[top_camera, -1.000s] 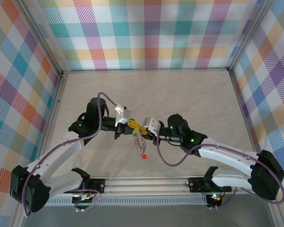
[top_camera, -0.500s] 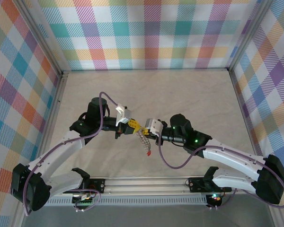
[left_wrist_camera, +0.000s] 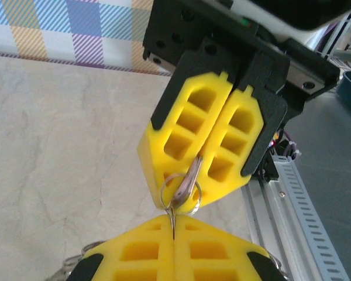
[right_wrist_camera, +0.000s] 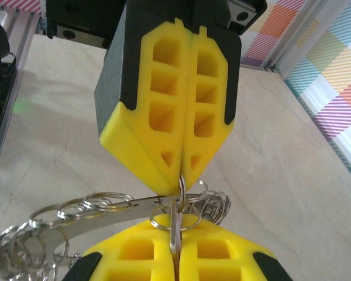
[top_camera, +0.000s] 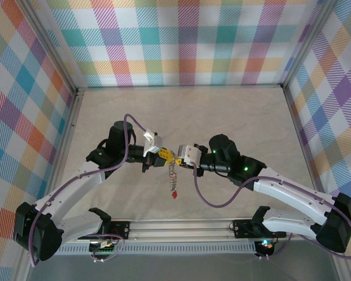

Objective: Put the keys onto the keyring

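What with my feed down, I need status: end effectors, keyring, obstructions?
Left end effector shut on keyring. Right end effector shut on key. Keyring dangles between them. No obstruction seen.

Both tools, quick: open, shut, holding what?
Left tool: shut on a ring of the keyring.
Right tool: shut on a key, by its metal blade.
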You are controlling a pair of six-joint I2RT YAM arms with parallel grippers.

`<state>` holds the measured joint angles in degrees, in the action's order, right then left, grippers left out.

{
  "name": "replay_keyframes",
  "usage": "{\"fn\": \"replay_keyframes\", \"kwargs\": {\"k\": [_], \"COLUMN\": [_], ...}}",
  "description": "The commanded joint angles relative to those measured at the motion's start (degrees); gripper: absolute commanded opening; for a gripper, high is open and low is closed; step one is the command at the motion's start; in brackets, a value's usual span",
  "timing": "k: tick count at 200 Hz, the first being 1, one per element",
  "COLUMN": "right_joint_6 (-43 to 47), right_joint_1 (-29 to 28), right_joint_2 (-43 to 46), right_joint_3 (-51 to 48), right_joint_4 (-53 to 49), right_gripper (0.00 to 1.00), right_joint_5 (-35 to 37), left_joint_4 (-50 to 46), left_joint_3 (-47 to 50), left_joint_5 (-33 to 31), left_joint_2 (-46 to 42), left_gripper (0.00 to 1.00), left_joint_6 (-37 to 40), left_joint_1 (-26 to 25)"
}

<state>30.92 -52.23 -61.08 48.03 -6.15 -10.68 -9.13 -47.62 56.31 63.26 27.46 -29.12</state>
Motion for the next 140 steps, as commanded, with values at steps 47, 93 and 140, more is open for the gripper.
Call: {"fn": "replay_keyframes", "kwargs": {"k": [47, 93, 140], "right_joint_6": [11.6, 20.1, 26.2], "right_joint_1": [0.2, 0.2, 0.2], "right_joint_2": [-4.5, -8.8, -12.0], "right_joint_3": [11.6, 20.2, 26.5], "right_joint_4": [-18.1, -26.0, -34.4], "right_gripper": [0.0, 0.0, 0.0], "right_joint_5": [3.9, 7.1, 8.4], "left_joint_4": [-1.8, 0.4, 0.8], "left_joint_3": [-1.8, -0.3, -0.3], "left_joint_5": [0.3, -3.6, -7.8], "left_joint_2": [-1.1, -2.0, -2.2], "left_gripper": [0.0, 0.0, 0.0], "left_joint_6": [2.8, 1.6, 0.3], "left_joint_1": [-0.3, -0.3, -0.2]}}
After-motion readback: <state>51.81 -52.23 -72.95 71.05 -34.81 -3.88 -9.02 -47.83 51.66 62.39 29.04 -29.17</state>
